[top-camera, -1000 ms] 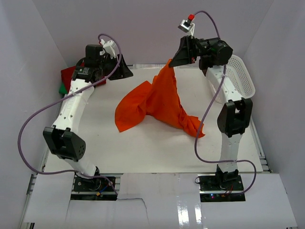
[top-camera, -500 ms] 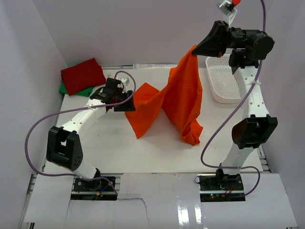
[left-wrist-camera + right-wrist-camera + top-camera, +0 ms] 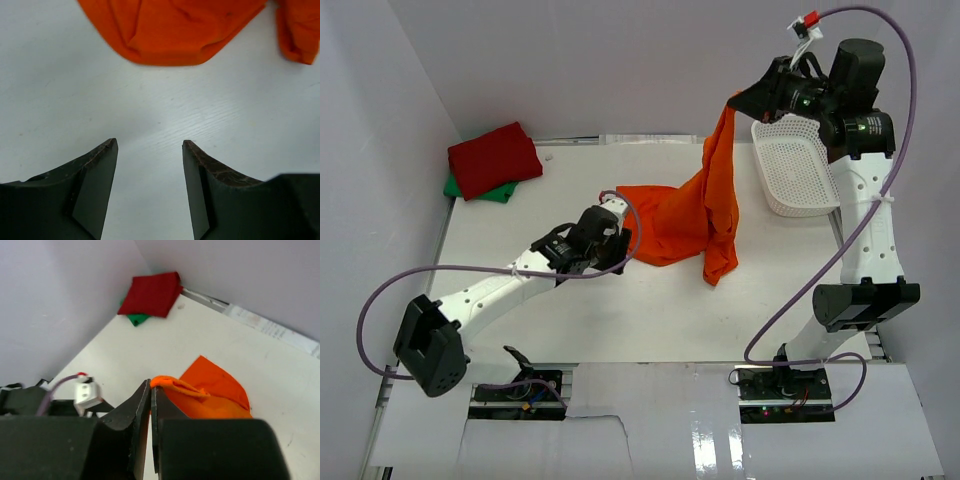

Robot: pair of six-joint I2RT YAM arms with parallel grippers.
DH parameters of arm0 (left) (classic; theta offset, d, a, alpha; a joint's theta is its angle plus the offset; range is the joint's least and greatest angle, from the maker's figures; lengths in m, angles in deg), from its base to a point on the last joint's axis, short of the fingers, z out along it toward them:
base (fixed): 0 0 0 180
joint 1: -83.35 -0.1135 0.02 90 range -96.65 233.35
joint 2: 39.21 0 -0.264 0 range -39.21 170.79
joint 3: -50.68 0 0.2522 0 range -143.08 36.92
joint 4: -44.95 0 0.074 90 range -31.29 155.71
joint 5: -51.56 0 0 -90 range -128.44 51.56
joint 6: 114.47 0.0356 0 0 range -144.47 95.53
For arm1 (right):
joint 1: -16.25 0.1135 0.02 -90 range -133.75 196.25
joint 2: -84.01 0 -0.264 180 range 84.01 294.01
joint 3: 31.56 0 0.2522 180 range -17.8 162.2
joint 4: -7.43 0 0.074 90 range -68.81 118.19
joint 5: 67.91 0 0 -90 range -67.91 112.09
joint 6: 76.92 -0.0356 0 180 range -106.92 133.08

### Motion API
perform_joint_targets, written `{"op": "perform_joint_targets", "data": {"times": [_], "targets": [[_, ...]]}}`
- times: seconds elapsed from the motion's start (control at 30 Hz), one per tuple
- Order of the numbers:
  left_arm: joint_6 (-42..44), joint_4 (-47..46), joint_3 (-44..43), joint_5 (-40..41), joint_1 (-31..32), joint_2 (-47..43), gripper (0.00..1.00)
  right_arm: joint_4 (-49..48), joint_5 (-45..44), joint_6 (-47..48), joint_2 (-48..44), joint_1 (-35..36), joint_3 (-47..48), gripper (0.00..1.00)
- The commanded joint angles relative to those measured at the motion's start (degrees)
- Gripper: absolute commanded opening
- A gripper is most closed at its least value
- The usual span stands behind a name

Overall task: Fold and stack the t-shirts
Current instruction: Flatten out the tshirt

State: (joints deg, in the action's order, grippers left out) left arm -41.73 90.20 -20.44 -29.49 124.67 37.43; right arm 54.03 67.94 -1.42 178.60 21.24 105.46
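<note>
- Top external view: the white surface (image 3: pixel 620 320) spreads under both arms; the left fingers (image 3: pixel 618 252) sit low over its middle, and the right fingers (image 3: pixel 738 100) are raised high above its far right part.
- The orange t-shirt (image 3: pixel 690 215) is the largest cloth; its top edge is pinched in the right fingers and it hangs from them in a long drape; its lower part lies spread on the surface, reaching toward the left fingers; a loose end droops to the near side, below the right fingers.
- The white mesh basket (image 3: pixel 790 165) stands on the surface just beside and below the right fingers, on their right.
- The red t-shirt (image 3: pixel 495 158) lies folded at the far left corner, well apart from both sets of fingers.
- The green t-shirt (image 3: pixel 480 190) lies under the red one; only a corner shows at the near edge.
- Right fingers: pressed fully together on a small fold of the orange cloth, seen at their tips in the right wrist view.
- Left fingers: parted to a moderate gap with nothing between them; in the left wrist view bare surface shows in the gap, and the orange hem lies just ahead of the tips, not touching them.
</note>
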Motion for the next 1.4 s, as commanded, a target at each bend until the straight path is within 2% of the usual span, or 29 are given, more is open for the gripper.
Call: {"op": "perform_joint_targets", "data": {"times": [0.0, 0.1, 0.13, 0.23, 0.4, 0.43, 0.53, 0.67, 0.93, 1.23, 1.37], "targets": [[-1.3, -7.7, 0.2, 7.7, 5.1, -3.7, 0.65, 5.4, -4.5, 6.4, -0.5, 0.3, -3.7, 0.08], [-1.3, -14.4, 0.2, 9.2, 7.2, -1.0, 0.65, 5.8, -5.5, 7.0, -1.4, 0.6, -5.0, 0.08], [-0.8, -19.2, 0.9, 8.7, 7.5, 0.0, 0.66, 5.7, -5.7, 7.2, -1.9, 0.7, -5.4, 0.08], [1.2, -26.2, 1.0, 9.9, 10.0, 6.7, 0.66, 5.5, -6.0, 7.1, -2.7, 1.0, -6.1, 0.08], [7.7, -31.0, -4.0, 18.5, 17.5, 22.5, 0.64, 6.6, -5.2, 7.0, -1.5, 1.0, -4.5, 0.08], [8.7, -32.8, -5.3, 21.9, 18.3, 24.7, 0.63, 6.6, -4.8, 7.0, -1.2, 1.0, -4.3, 0.08], [11.1, -34.0, -9.3, 24.0, 19.8, 30.7, 0.61, 6.6, -4.4, 6.9, -0.4, 1.0, -3.9, 0.08], [11.1, -37.8, -8.9, 22.3, 19.9, 31.3, 0.60, 6.7, -4.0, 6.9, 0.0, 0.9, -3.7, 0.08], [13.3, -39.0, -13.0, 23.9, 19.9, 35.2, 0.60, 6.6, -3.4, 7.1, 0.2, 0.9, -4.3, 0.08], [14.0, -37.6, -18.8, 15.6, 19.8, 38.9, 0.59, 7.6, -3.5, 6.9, 1.5, 0.9, -3.3, 0.08], [14.2, -37.1, -20.1, 15.4, 19.6, 39.9, 0.56, 7.6, -3.6, 7.0, 1.3, 0.9, -3.5, 0.08]]}}
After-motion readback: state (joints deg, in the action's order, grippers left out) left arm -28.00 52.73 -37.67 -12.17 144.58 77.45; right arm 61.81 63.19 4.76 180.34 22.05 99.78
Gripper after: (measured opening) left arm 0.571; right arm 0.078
